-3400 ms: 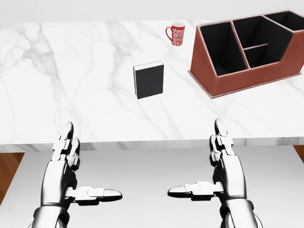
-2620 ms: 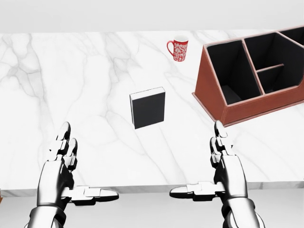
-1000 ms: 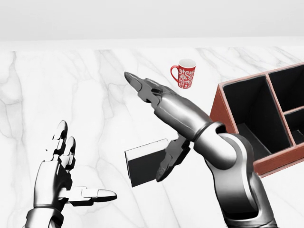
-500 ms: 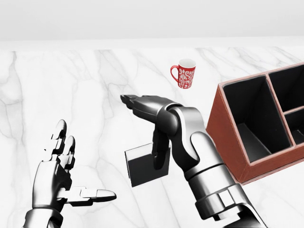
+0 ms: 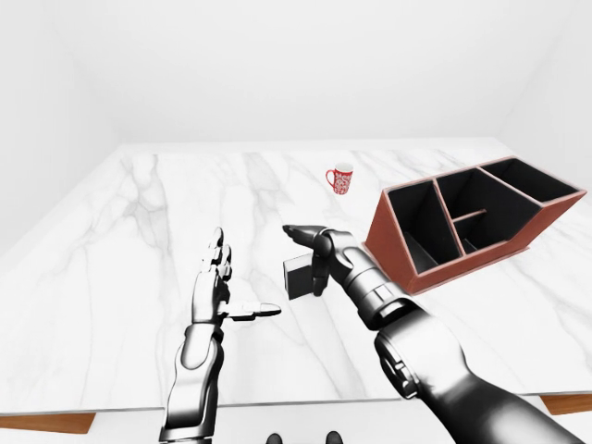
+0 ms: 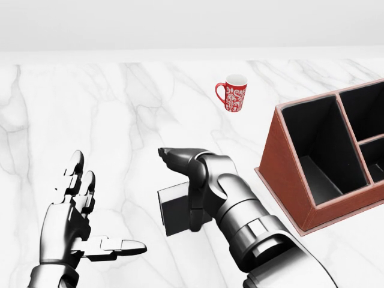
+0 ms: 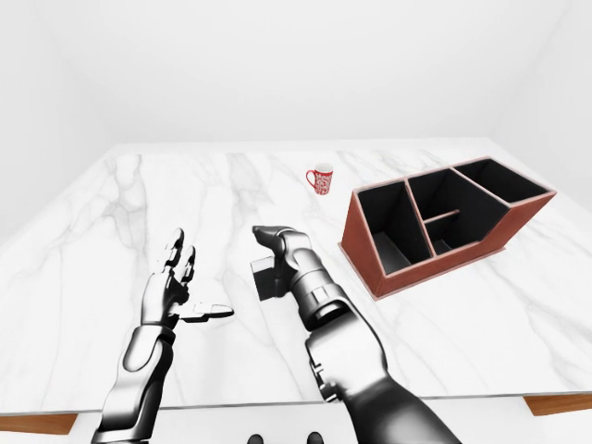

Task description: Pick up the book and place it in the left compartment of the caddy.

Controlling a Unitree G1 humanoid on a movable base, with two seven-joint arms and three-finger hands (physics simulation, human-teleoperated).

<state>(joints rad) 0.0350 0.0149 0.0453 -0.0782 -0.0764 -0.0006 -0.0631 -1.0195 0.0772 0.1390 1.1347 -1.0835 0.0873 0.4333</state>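
Observation:
The book point(image 6: 173, 215), dark with a pale page edge, stands upright on the marble table at the lower middle of the head view. My right hand point(image 6: 177, 189) is over its right part. One finger reaches out above the book's top edge and another hangs down across its cover; they do not close round it. My left hand point(image 6: 108, 201) hovers open, palm inward, to the left of the book and apart from it. The red-brown caddy point(image 6: 282, 162) stands at the right, its black left compartment point(image 6: 324, 150) nearest the book.
A red patterned mug point(image 6: 234, 95) stands upright above the book, left of the caddy's top corner. The white marble table point(image 6: 90, 108) stretches to the left and top, with a pale wall behind it. Its near edge shows in the left-eye view point(image 5: 92, 412).
The base rolled up to the table first. In the last second my right hand dropped from above onto the book and its forearm swung lower; the left hand stayed put.

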